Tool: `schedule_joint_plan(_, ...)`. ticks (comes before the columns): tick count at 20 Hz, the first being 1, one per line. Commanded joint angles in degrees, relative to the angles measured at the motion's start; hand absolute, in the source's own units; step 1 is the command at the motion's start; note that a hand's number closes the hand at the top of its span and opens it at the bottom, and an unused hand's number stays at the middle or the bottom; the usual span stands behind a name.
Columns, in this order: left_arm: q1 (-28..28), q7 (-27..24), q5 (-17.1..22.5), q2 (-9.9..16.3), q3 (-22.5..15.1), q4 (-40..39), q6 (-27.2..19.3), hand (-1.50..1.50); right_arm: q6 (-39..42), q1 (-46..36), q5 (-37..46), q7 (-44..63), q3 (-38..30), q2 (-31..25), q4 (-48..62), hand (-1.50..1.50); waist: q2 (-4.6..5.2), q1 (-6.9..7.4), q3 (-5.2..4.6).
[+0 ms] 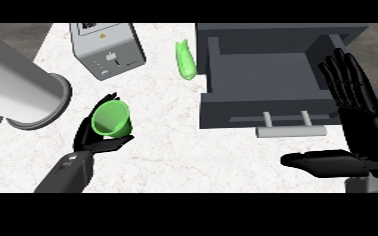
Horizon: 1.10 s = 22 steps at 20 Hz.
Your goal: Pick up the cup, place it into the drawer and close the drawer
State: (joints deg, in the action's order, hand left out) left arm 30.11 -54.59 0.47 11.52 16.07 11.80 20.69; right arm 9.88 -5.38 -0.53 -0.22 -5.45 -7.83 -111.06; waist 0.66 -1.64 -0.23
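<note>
1. Left hand (100,139) has its fingers and thumb open round the green cup (111,120), which stands on the table between them with its mouth showing, well to the left of the open drawer (262,75).
2. Right hand (347,105) stands open with straight fingers up along the drawer's right side, near its front corner; it grips nothing.
3. The drawer is pulled out, its grey floor bare, its handle (291,130) jutting from the front panel toward the robot.
4. The step in hand looks like the grasp; after that the cup has to travel right, clear the drawer's front wall and come down inside the compartment.
5. To do it well, I'd lift before moving across, so the cup's base passes over the wall rather than clipping it, and let go only once it is low over the floor.
6. Watch the green pod-shaped item (185,60) lying just left of the drawer; a low sweep could knock it.
7. Writing: the grey box appliance (108,48) left of the drawer carries a label on top and small marks on its front, too small to read.
8. A large grey cylinder (29,92) lies further left of the cup.
</note>
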Motion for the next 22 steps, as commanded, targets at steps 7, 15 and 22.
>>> schedule_joint_plan(7,0.4,-3.9,2.1,-3.0,-0.1,1.7,14.8,1.50,-0.3,0.6,0.4,-0.9,0.0,0.5,0.8,-1.50,-0.03,0.00,0.01)
schedule_joint_plan(15,-1.2,-9.6,3.5,-2.9,1.0,6.0,9.7,1.50,0.5,-1.6,-0.7,0.4,-2.0,-1.5,1.5,-1.50,-0.07,0.52,0.02)
schedule_joint_plan(22,-2.0,-9.3,8.4,-1.8,5.6,9.2,4.6,1.50,0.5,-0.1,-0.7,-0.1,-2.2,-1.0,1.9,-1.50,-0.49,1.09,0.15)
